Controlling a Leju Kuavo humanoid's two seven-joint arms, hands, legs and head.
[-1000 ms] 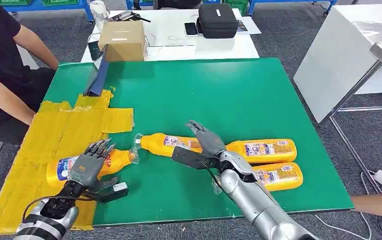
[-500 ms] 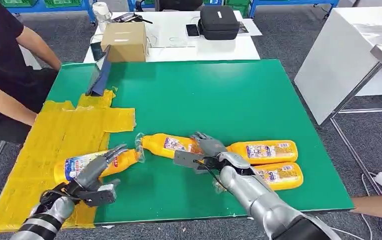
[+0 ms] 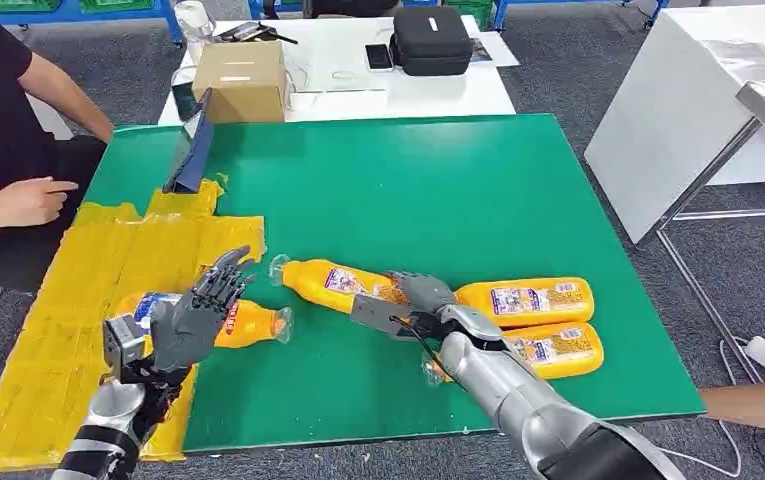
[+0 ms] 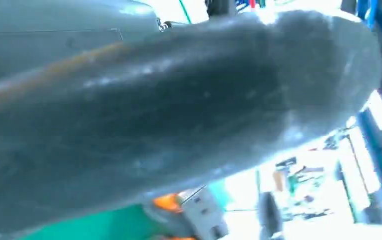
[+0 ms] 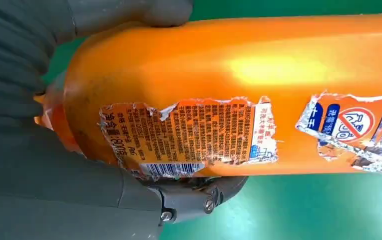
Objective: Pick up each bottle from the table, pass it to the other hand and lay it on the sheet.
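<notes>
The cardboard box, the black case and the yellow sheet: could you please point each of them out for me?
cardboard box (image 3: 244, 80): head view, on its front face.
black case (image 3: 435, 40): head view, on the middle of its lid.
yellow sheet (image 3: 68, 330): head view, on a bare stretch left of the bottle lying on it.

Even, bright overhead light; left wrist view blurred, perhaps overexposed; right wrist view sharp, glare-streaked.

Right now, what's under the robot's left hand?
An orange bottle lying on the yellow sheet, its neck over the green table. The left hand covers its middle, so any touch is hidden.
</notes>
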